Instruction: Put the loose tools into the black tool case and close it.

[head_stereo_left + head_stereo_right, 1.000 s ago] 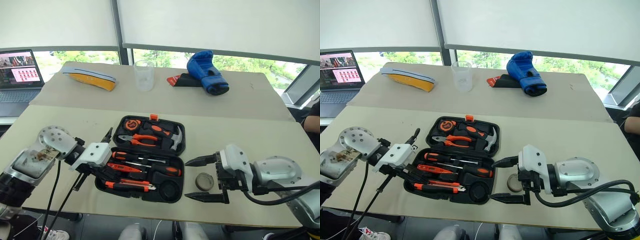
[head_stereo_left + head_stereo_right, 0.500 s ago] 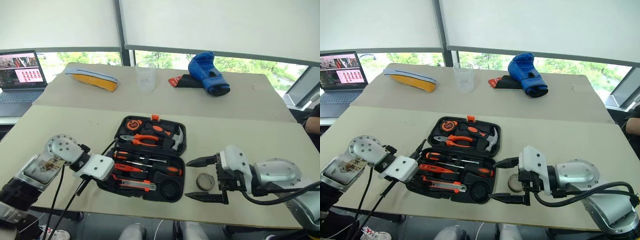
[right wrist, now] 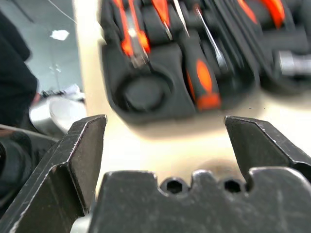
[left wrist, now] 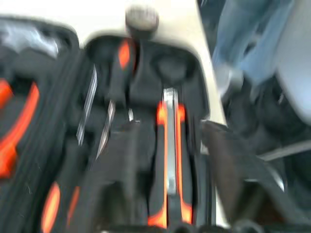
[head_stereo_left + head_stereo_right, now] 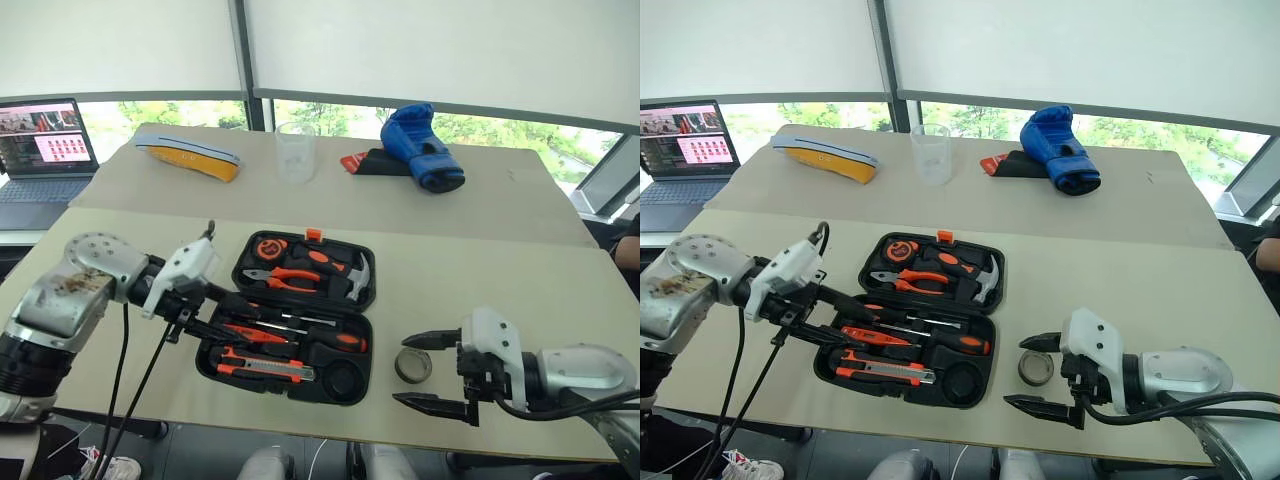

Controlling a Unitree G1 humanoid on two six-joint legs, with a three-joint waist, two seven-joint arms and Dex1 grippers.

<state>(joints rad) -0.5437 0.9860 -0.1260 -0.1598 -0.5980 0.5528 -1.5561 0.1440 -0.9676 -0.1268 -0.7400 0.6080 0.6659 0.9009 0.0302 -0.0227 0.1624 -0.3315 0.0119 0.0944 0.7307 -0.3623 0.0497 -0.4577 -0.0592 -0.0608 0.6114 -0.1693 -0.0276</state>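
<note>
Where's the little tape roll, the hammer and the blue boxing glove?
tape roll (image 5: pixel 412 365): left eye view, on its grey rim.
hammer (image 5: pixel 355 279): left eye view, on its metal head.
blue boxing glove (image 5: pixel 1058 146): right eye view, on its middle.

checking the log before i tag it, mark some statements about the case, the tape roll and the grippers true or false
1. The black moulded-plastic tool case lies open. True.
2. The small grey tape roll sits in the case's round recess. False: it lies on the table beside the case.
3. The right gripper is open, holding nothing. True.
4. The blue boxing glove lies inside the case. False: it is on the far table.
</note>
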